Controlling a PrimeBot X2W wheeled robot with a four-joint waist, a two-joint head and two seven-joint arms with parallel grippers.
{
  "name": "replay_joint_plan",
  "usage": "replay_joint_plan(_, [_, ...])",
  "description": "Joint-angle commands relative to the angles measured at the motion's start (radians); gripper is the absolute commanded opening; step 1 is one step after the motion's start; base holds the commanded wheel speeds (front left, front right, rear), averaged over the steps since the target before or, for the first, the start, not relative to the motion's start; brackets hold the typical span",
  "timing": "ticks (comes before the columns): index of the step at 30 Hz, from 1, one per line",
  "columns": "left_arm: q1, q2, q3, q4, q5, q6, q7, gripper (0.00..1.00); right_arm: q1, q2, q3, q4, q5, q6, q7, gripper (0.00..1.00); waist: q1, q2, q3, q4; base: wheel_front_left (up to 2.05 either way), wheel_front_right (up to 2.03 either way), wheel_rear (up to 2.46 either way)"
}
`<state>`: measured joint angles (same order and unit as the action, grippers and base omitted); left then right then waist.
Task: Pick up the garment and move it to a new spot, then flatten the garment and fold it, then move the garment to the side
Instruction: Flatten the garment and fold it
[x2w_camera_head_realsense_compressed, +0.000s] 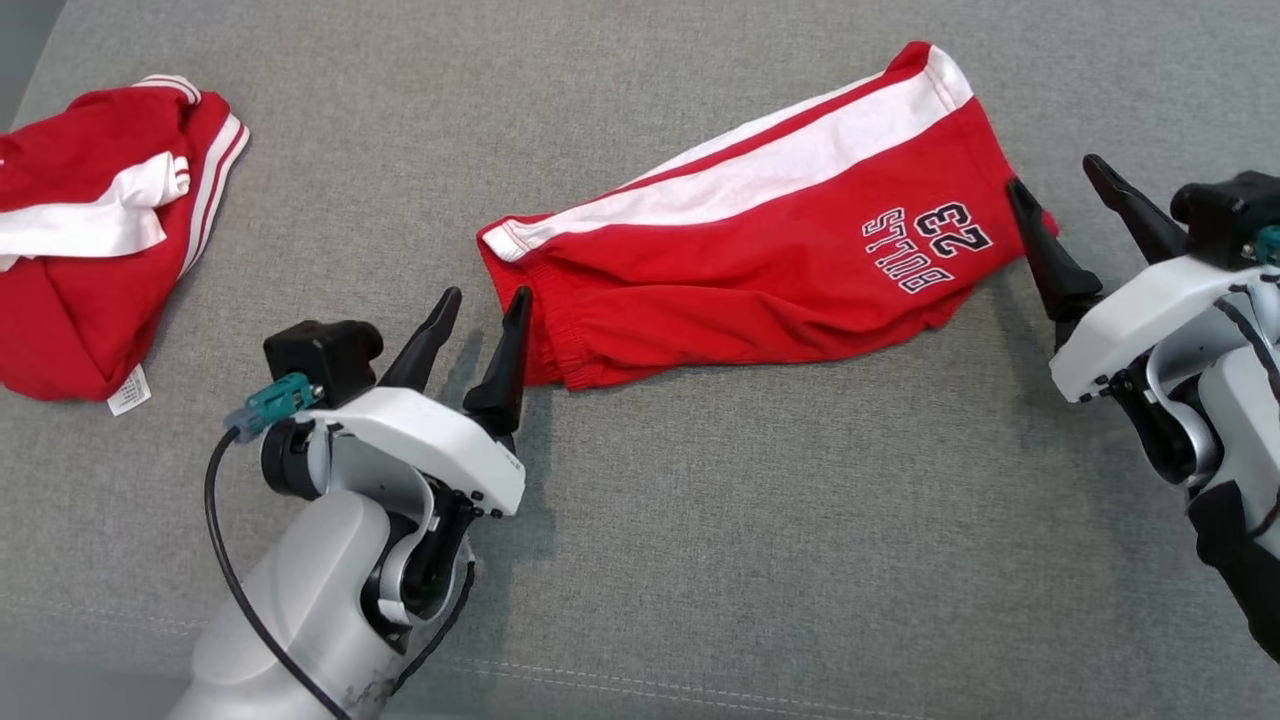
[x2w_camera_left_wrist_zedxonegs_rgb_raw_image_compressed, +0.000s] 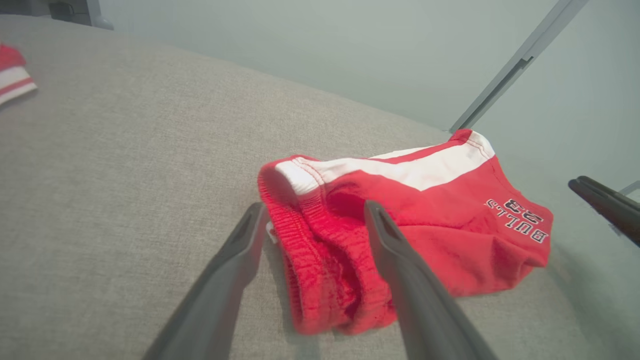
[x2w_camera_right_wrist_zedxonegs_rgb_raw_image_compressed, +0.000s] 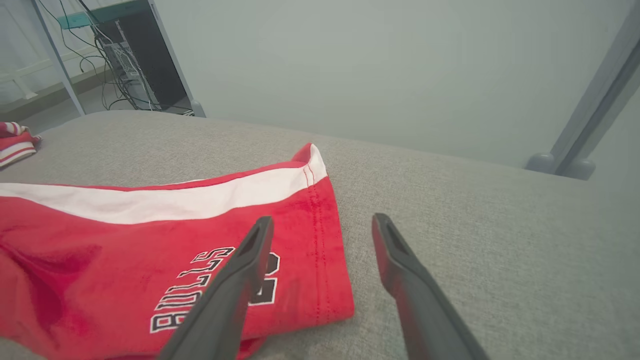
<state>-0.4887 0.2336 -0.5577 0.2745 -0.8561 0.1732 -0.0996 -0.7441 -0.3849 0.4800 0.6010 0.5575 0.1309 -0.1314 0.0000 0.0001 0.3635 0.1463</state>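
A: Where are the shorts (x2w_camera_head_realsense_compressed: 760, 270)?
B: They lie flat on the grey cushion (x2w_camera_head_realsense_compressed: 700, 520), about in the middle, a bit toward the far edge and the right side.
A: Which way do they point?
B: They are long from side to side, and tilted. The waistband (x2w_camera_head_realsense_compressed: 550, 320) is the left end and sits closer to the near edge. The hem (x2w_camera_head_realsense_compressed: 980, 125) is the right end and sits closer to the far edge.
A: What is on them?
B: A white stripe (x2w_camera_head_realsense_compressed: 760, 170) runs all along the far side. Close to the hem there are letters (x2w_camera_head_realsense_compressed: 925, 245). In the head view they are upside down.
A: Where is the left gripper (x2w_camera_head_realsense_compressed: 487, 292)?
B: Right at the waistband end. Its jaws are wide apart and hold nothing. In the left wrist view one finger is over the waistband and the other is over bare cushion just beside it. I cannot tell if they touch the shorts.
A: And the right gripper (x2w_camera_head_realsense_compressed: 1053, 172)?
B: At the hem end. Its jaws are wide apart too, with nothing in them. In the right wrist view one finger is over the letters and the other is over bare cushion, so the hem is between them.
A: Anything else?
B: Another red and white cloth (x2w_camera_head_realsense_compressed: 80, 250) lies bunched up at the cushion's left edge, well apart from the shorts.
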Motion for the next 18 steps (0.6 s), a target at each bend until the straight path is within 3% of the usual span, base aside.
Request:
replay_joint_plan(1, [-0.055, 0.01, 0.033, 0.019, -0.016, -0.023, 0.009, 1.0, -0.033, -0.01, 0.043, 0.026, 0.017, 0.0, 0.013, 1.0, 0.0, -0.0001, 0.021, 0.019, 0.0, 0.0, 0.0])
replay_joint_plan(12, [-0.168, -0.076, -0.01, 0.248, -0.059, -0.136, 0.055, 1.0, -0.189, -0.002, 0.201, 0.233, 0.122, 0.0, 0.061, 1.0, 0.0, -0.0001, 0.065, 0.045, 0.0, 0.0, 0.0])
replay_joint_plan(18, [-0.208, -0.114, -0.024, 0.338, -0.084, -0.2, 0.065, 1.0, -0.24, 0.009, 0.291, 0.284, 0.2, 0.0, 0.106, 1.0, 0.0, -0.0001, 0.077, 0.048, 0.0, 0.0, 0.0])
